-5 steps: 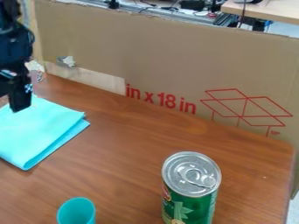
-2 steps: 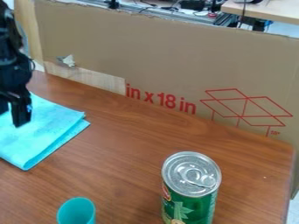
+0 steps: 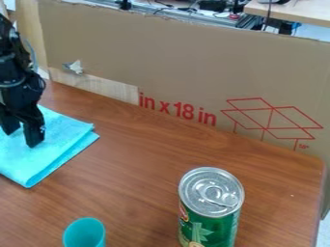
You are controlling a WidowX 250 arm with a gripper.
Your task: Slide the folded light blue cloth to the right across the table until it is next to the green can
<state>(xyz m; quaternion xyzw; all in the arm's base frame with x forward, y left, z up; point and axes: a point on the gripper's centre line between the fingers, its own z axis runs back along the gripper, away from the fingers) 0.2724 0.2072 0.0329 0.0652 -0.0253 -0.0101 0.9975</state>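
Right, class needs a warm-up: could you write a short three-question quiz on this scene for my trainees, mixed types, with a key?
1. True or false: the green can stands upright.
2. Fill the gap: the turquoise cup is cut off by the picture's ____ edge.
3. Choose: what is the gripper nearest to?
A) the green can
B) the folded blue cloth
C) the turquoise cup

Key: 1 true; 2 bottom; 3 B

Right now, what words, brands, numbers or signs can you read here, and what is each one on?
"in x 18 in": large red print on the cardboard panel.
Small red mark below the box drawing, on the same panel: too small to read for certain.
Lettering on the green can: too small to read.
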